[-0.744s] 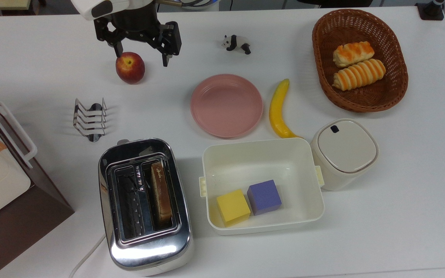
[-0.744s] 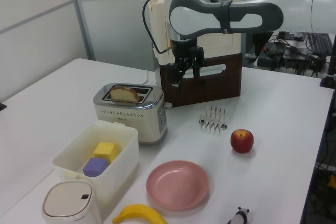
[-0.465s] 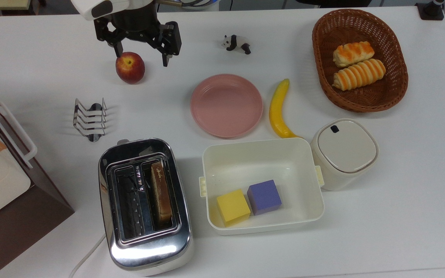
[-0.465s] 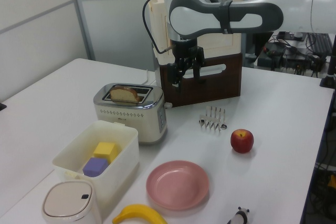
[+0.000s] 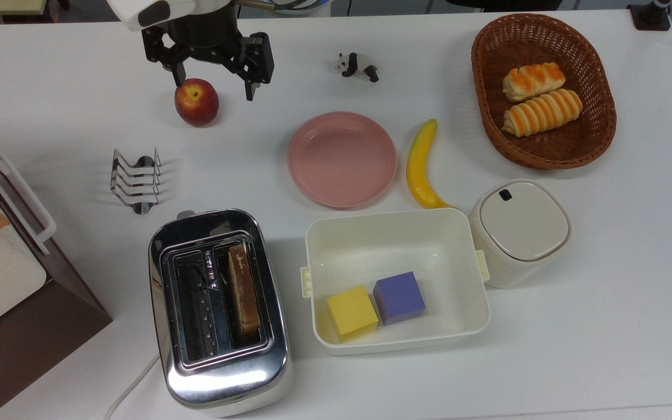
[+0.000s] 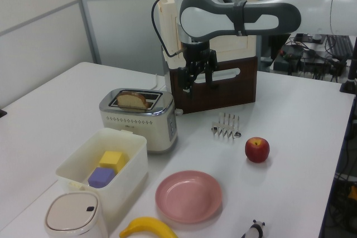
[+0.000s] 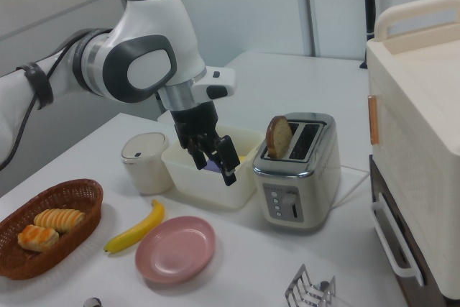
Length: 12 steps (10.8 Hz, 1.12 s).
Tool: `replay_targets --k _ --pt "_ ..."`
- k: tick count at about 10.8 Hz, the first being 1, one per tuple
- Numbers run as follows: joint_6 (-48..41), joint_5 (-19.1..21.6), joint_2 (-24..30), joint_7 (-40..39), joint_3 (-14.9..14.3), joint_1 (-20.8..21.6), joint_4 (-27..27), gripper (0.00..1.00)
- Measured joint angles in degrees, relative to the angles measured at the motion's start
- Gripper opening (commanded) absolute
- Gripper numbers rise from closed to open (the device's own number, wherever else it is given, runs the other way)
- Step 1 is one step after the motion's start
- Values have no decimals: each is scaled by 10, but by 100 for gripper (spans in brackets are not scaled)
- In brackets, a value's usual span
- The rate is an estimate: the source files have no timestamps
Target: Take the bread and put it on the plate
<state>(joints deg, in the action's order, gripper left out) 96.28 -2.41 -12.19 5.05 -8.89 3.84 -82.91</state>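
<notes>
1. The bread is a flat brown slice with a grainy tan face and a darker crust. It stands on its edge in one slot of the toaster, and in the left view its rounded top rises above the slot.
2. The toaster has a shiny chrome top and a cream body with rounded corners.
3. The plate is round, shallow and smooth pink, with a raised rim. It lies bare on the white table, between the red apple and the long curved yellow banana.
4. The gripper is black, and its two fingers are spread apart with nothing between them. It hangs in the air, well apart from the bread.
5. A white rectangular plastic tub just beside the toaster holds a yellow cube and a purple cube, which touch each other.
6. A brown oval wicker basket holds two orange-striped rolls.
7. A small metal wire rack stands near the apple.
</notes>
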Motion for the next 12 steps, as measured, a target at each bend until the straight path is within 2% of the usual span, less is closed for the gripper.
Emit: replay_targets --k 10,12 --pt "0 0 -3 -14 0 0 -1 100" --pt "27 1 -7 -14 0 0 -1 100"
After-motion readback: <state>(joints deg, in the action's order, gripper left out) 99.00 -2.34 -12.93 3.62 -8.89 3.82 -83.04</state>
